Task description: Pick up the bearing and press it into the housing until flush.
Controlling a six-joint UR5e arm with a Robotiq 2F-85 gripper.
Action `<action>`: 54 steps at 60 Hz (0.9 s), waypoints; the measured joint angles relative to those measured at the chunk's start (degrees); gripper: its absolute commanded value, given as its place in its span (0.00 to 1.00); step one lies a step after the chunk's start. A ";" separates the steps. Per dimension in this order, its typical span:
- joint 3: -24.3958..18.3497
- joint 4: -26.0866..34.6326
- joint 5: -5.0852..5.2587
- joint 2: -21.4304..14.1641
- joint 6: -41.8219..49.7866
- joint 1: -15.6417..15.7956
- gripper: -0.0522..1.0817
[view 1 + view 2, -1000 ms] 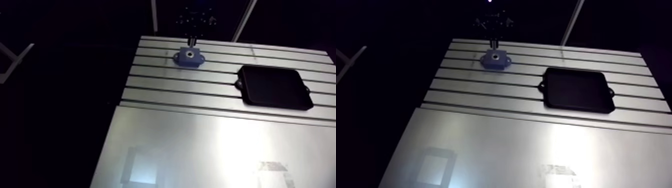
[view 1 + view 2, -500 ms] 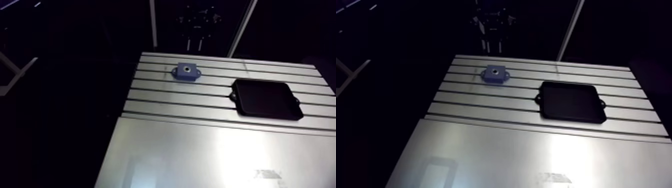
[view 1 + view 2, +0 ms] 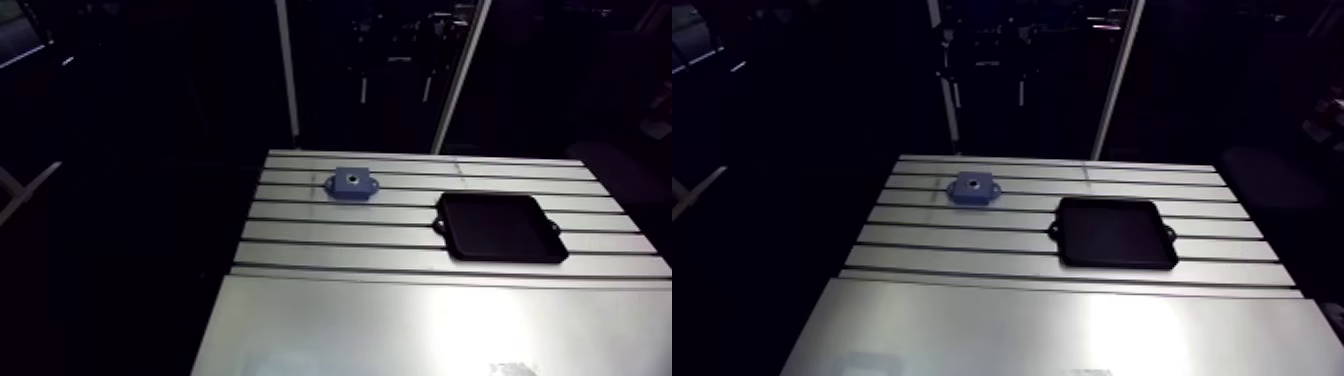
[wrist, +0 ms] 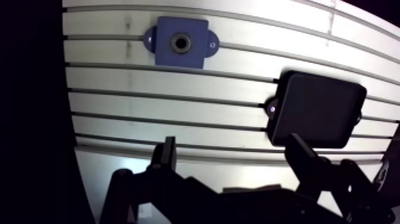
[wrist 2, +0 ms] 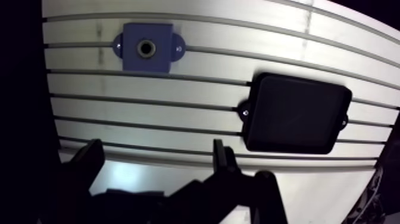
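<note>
A blue housing (image 4: 168,55) with two mounting ears sits on the slotted aluminium table (image 4: 149,113). A dark round ring, seemingly the bearing (image 4: 181,42), sits in its centre bore; I cannot tell how deep it sits. My gripper (image 4: 233,158) hangs well above the table, open, with nothing between its fingers (image 4: 164,156). The housing lies far ahead of it, on the side of one finger. In the arm view the housing (image 3: 352,183) is near the table's far left, with the gripper (image 3: 988,92) high above and behind it.
A black square tray (image 4: 318,110) with small ears lies to the right of the housing, also seen in the arm view as the tray (image 3: 500,228). A smooth metal plate (image 3: 420,330) covers the near part of the table. Two slanted poles rise behind the table.
The gripper, shut just above the housing earlier, has lifted away and opened. The arm camera has risen with it, so the whole picture has shifted. The housing and tray stay put.
</note>
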 measured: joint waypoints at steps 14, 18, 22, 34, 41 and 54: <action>-0.18 3.29 -0.35 -3.93 -1.41 -1.66 0.05; -0.17 4.01 -0.42 -5.06 -1.73 -2.13 0.05; -0.13 4.66 -0.49 -6.21 -2.01 -2.63 0.05; 0.52 6.06 -0.49 -9.90 -2.69 -4.12 0.05; 1.15 6.15 -0.39 -11.22 -2.81 -4.61 0.05; 1.56 5.98 0.00 -12.08 -2.69 -4.84 0.05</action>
